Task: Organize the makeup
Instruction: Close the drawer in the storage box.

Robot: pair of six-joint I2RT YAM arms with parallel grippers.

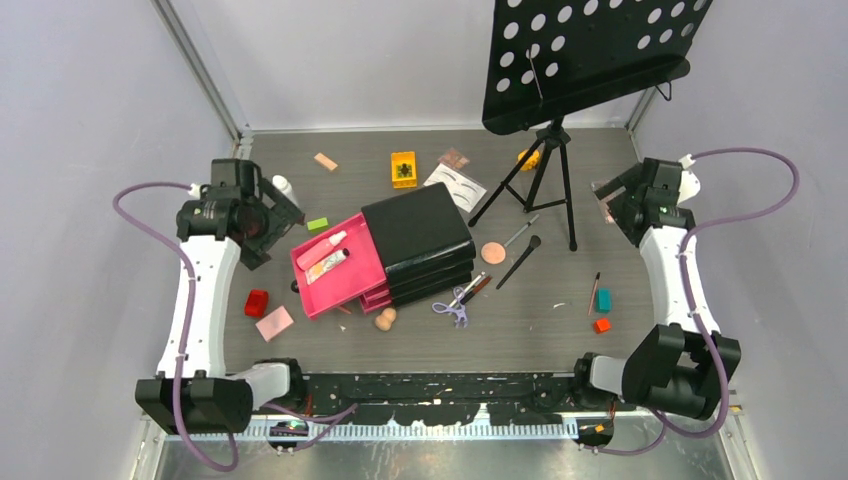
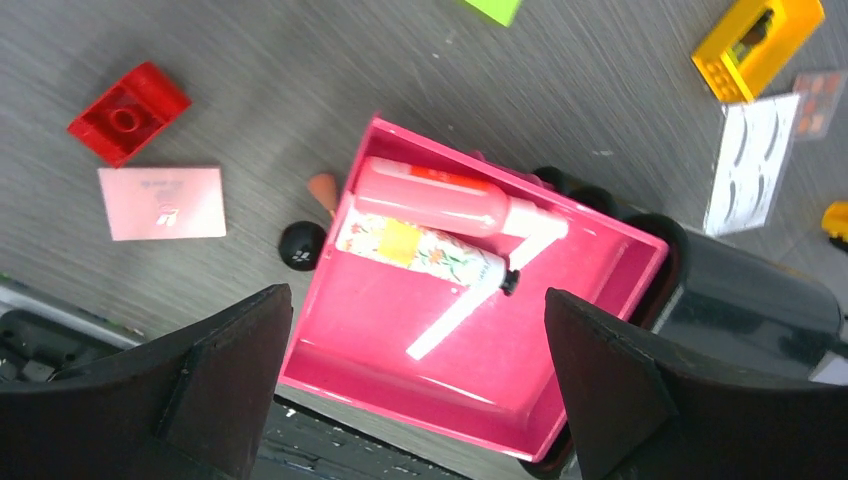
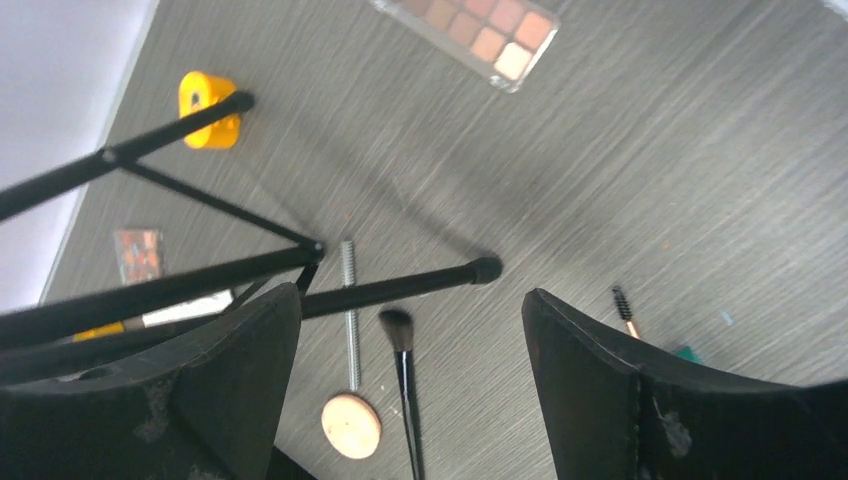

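The makeup lies scattered on the grey table. A pink bottle (image 2: pixel 440 195) and a white floral tube lie in the pulled-out pink drawer (image 2: pixel 400 400) of the black chest (image 1: pixel 420 235). My left gripper (image 2: pixel 416 295) hangs open above that drawer and holds nothing. My right gripper (image 3: pixel 412 295) is open and empty at the back right, above a brown palette, right of a black brush (image 3: pixel 403 370) and a round peach puff (image 3: pixel 351 425). Lilac scissors (image 1: pixel 452 308) and peach sponges (image 1: pixel 385 320) lie in front of the chest.
The black music stand (image 1: pixel 585 60) spreads its tripod legs (image 3: pixel 390 290) right of the chest. A red block (image 2: pixel 128 112) and pink card (image 2: pixel 162 203) lie at front left. A yellow block (image 1: pixel 403 169) and eyebrow card (image 1: pixel 455 187) sit behind the chest, teal and orange blocks (image 1: pixel 602 310) at front right.
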